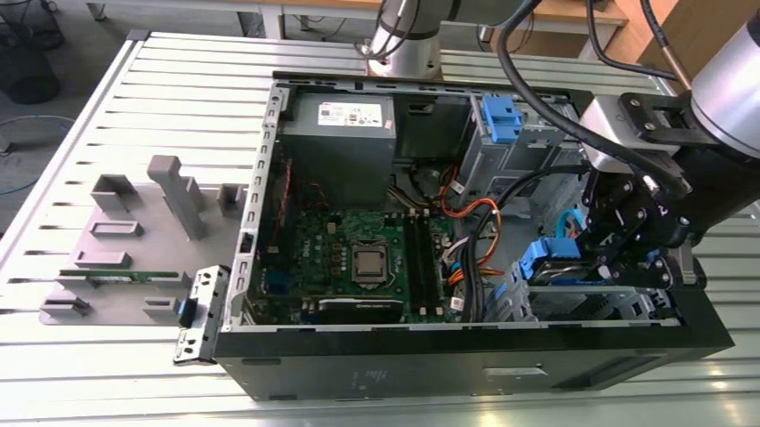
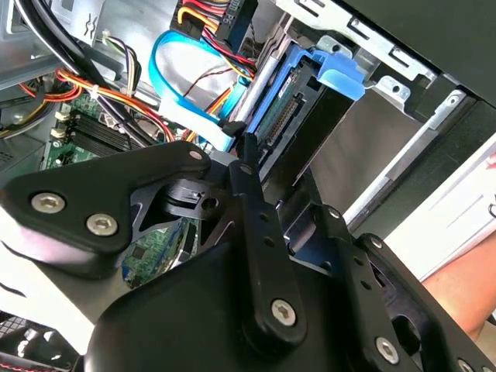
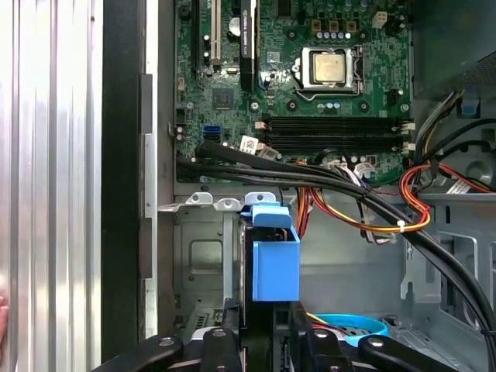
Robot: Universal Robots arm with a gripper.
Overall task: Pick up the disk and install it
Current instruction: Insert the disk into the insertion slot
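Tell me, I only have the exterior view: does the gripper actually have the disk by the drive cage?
Observer: Yes. In the first wrist view the gripper is shut on the disk, which stands on edge between its fingers.
Operator: Is its connector cabled?
Observer: No. In the second wrist view the connector is bare, and the blue cable ends beside it, unplugged.
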